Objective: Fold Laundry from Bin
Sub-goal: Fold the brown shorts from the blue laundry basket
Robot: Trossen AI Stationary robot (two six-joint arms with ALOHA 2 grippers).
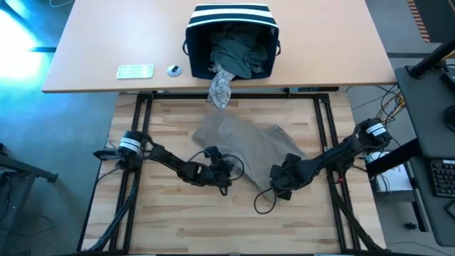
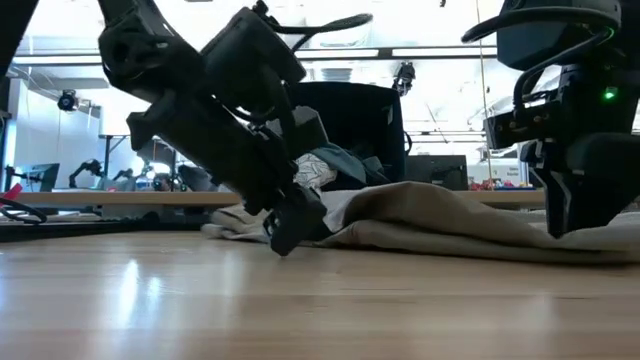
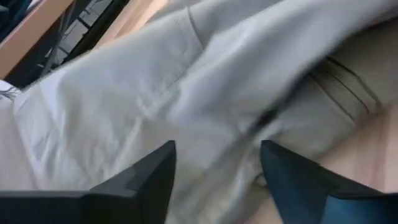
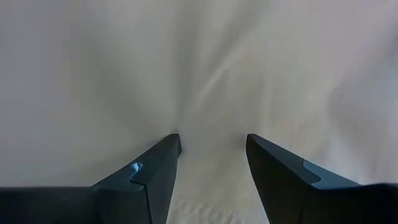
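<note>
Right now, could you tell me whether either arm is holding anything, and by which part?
Both sets of jaws stand open on the tan garment, the left gripper at its near-left edge, the right gripper at its near-right; a closed hold cannot be confirmed.

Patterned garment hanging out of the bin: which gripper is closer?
Left. The left gripper is at the tan garment's near-left edge, almost straight below the patterned garment; the right gripper is farther right.

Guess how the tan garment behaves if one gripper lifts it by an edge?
The tan garment lies crumpled with soft folds, so it would probably droop and trail. It looks light, likely dragging across the wooden table. Layers may slip apart, since the left gripper faces overlapping folds.
</note>
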